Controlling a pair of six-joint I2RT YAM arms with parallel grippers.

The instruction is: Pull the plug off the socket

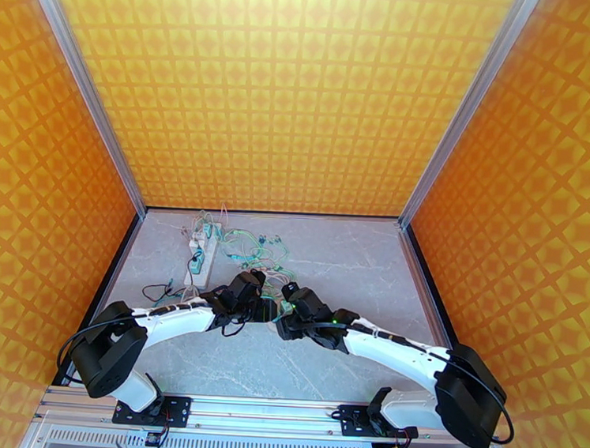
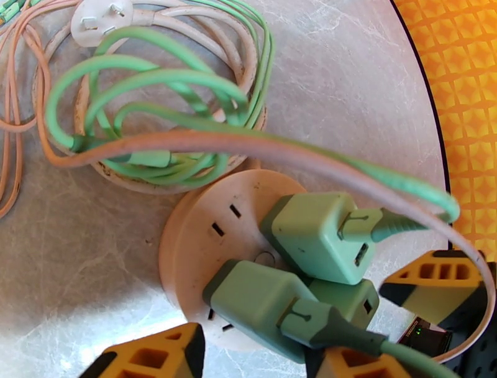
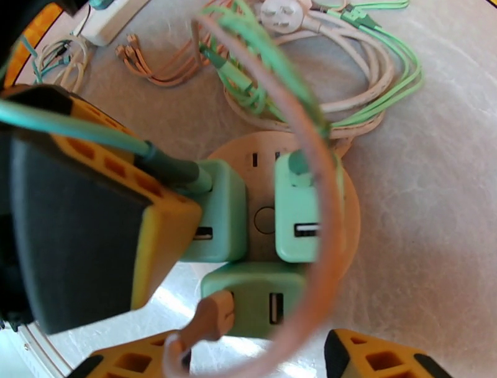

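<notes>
A round cream socket (image 2: 199, 242) lies on the grey table with three green plugs in it. In the left wrist view my left gripper (image 2: 248, 362) is open, its yellow fingers (image 2: 152, 355) either side of the nearest plug (image 2: 258, 304), which has a green cable. The right wrist view has my right gripper (image 3: 258, 362) open, with clear gaps to the plug (image 3: 255, 298) between its fingers. A pink cable leaves that plug. The left gripper's finger (image 3: 161, 230) stands against the neighbouring plug (image 3: 217, 211). From above, both grippers (image 1: 253, 296) (image 1: 292, 306) meet over the socket.
Coiled green, white and pink cables (image 2: 155, 124) lie just beyond the socket, with a loose white plug (image 2: 99, 15). A white power strip (image 1: 202, 252) sits at the back left. Orange patterned walls (image 1: 51, 208) close three sides. A pink cable arcs over the socket (image 3: 323, 205).
</notes>
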